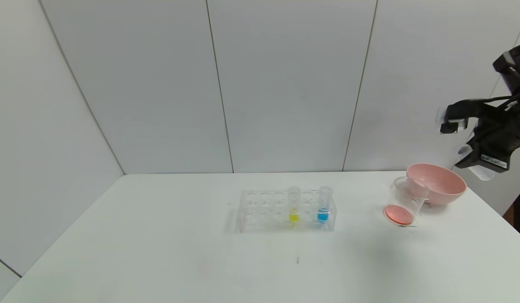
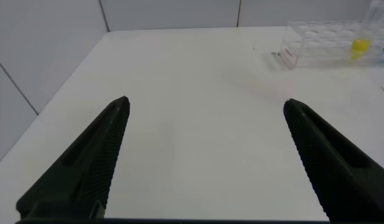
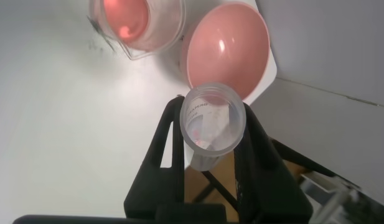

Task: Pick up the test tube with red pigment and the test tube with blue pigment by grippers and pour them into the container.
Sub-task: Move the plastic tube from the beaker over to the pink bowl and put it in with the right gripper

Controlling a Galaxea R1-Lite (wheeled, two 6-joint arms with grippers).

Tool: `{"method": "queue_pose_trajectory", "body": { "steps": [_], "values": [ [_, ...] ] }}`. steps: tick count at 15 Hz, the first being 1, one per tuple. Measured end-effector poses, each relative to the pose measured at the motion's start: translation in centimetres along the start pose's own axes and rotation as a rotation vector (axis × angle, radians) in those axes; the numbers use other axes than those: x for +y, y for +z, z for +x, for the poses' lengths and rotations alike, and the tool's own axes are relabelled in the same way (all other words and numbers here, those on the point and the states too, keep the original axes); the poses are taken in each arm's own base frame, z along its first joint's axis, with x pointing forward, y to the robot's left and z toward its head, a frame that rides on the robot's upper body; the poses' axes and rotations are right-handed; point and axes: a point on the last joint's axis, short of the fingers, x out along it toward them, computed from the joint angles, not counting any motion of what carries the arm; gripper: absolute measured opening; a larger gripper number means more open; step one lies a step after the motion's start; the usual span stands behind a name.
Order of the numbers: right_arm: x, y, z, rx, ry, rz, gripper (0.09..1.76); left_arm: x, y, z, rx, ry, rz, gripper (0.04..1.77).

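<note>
High at the table's (image 1: 158, 252) 3 o'clock edge, above the pink bowl (image 1: 441, 183), the right gripper (image 3: 211, 146) pinches a nearly drained test tube (image 3: 211, 124). Just beside the bowl, at its 8 o'clock, the beaker (image 1: 405, 202) holds red liquid. The blue-filled tube (image 1: 324, 206) stands in the clear rack (image 1: 264, 210) mid-table, a yellow one (image 1: 294, 206) at its 9 o'clock. The left gripper (image 2: 207, 149) hovers spread over bare tabletop.

Pink bowl (image 1: 443, 185); red-orange liquid in the clear beaker (image 1: 405, 202); bright blue (image 1: 323, 216) and yellow (image 1: 294, 217) liquids in the tubes; white table (image 1: 158, 252).
</note>
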Motion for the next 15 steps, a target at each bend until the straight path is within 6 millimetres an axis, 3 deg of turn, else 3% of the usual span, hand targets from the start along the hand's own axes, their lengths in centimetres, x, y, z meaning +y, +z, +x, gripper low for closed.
{"method": "queue_pose_trajectory", "body": {
  "steps": [8,11,15],
  "values": [
    [-2.5,-7.1,-5.0,-0.344,0.094,0.528,0.52,0.0,0.0,0.0,0.0,0.0,0.0,1.76],
    [-2.4,-9.4,-4.9,-0.376,0.096,0.657,0.52,0.0,0.0,0.0,0.0,0.0,0.0,1.76],
    [-2.2,-12.2,-2.5,-0.499,-0.04,0.677,0.52,0.0,0.0,0.0,0.0,0.0,0.0,1.76]
  ]
}}
